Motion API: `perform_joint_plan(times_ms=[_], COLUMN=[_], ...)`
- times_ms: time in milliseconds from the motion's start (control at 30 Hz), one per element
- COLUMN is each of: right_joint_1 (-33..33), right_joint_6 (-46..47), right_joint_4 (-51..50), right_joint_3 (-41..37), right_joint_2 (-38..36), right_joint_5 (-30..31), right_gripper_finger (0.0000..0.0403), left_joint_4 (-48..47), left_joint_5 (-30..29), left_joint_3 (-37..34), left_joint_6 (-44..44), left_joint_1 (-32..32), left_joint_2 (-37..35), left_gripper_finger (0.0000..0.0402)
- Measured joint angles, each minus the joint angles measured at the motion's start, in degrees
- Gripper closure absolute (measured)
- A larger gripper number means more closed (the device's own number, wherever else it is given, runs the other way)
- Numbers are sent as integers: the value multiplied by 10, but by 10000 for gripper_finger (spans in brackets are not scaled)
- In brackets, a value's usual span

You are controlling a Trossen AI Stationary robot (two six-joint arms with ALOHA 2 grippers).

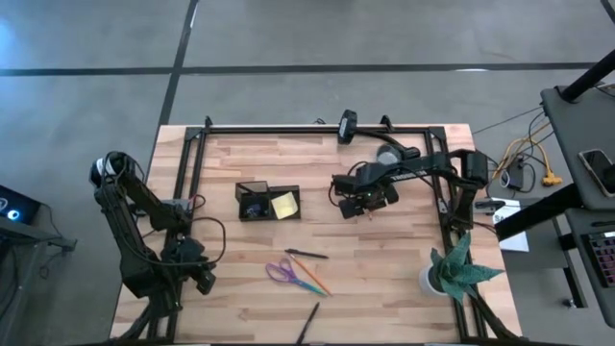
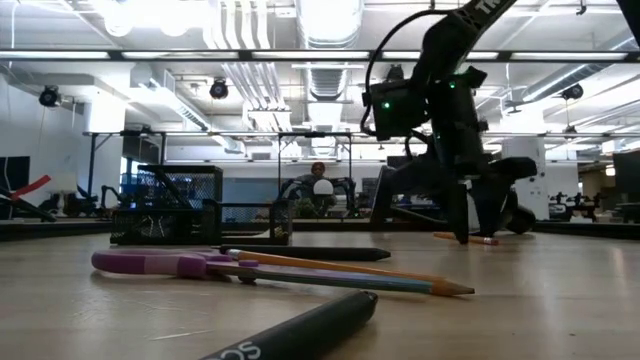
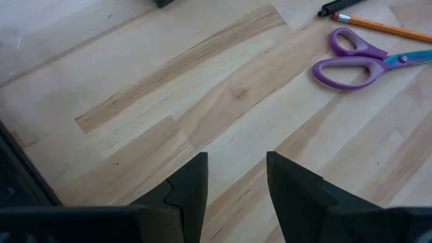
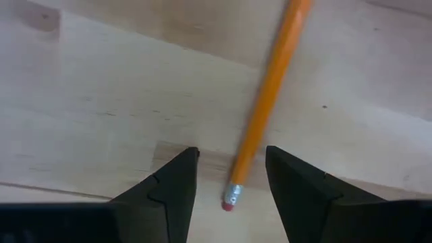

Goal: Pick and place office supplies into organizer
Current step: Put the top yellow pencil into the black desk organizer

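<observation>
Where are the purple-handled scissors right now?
In the high view the purple-handled scissors lie on the table's near middle, beside an orange pencil, below a black pen and the organizer.

Grey concrete floor (image 1: 288, 38) with dark seams, pale wood plank surface (image 1: 384, 279), white ceiling ducts (image 2: 250, 40), strip lights (image 2: 150, 55), seated person (image 2: 318, 180) far behind

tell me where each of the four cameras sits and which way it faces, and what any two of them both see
High: overhead, looking straight down on the table, both arms, organizer.
Low: table height, looking level into the room; the right arm drops in from above.
Left wrist: past the open left gripper at bare wood, purple scissors.
Right wrist: down past the open right gripper straddling an orange pencil.
Shared: high, low and left wrist all show the scissors.
</observation>
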Motion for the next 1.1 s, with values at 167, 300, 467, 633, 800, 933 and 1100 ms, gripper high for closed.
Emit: perform_joint_plan(times_ms=[167, 300, 467, 633, 800, 933, 1100], right_joint_1=[0, 0, 1, 2, 29, 69, 125], right_joint_6=[0, -13, -36, -65, -95, -114, -159], right_joint_4=[33, 45, 46, 47, 26, 50, -30], right_joint_3=[-22, -36, -41, -41, -6, 58, 173], right_joint_2=[1, 0, 0, 0, 3, 9, 15], right_joint_5=[-6, -2, 22, 26, 41, 51, 142], right_gripper_finger=[261, 311, 378, 388, 390, 391, 392], left_joint_4=[1, 1, 1, 1, 1, 1, 0], left_joint_5=[0, 0, 0, 0, 0, -1, -1], left_joint_3=[0, 0, 0, 0, -1, -6, -9], left_joint_6=[0, 0, 2, 5, 5, 5, 5], left_joint_1=[0, 0, 0, 0, 0, 0, 0], left_joint_2=[0, 0, 0, 0, 0, 0, 0], left_gripper_finger=[269, 269, 269, 269, 269, 269, 269])
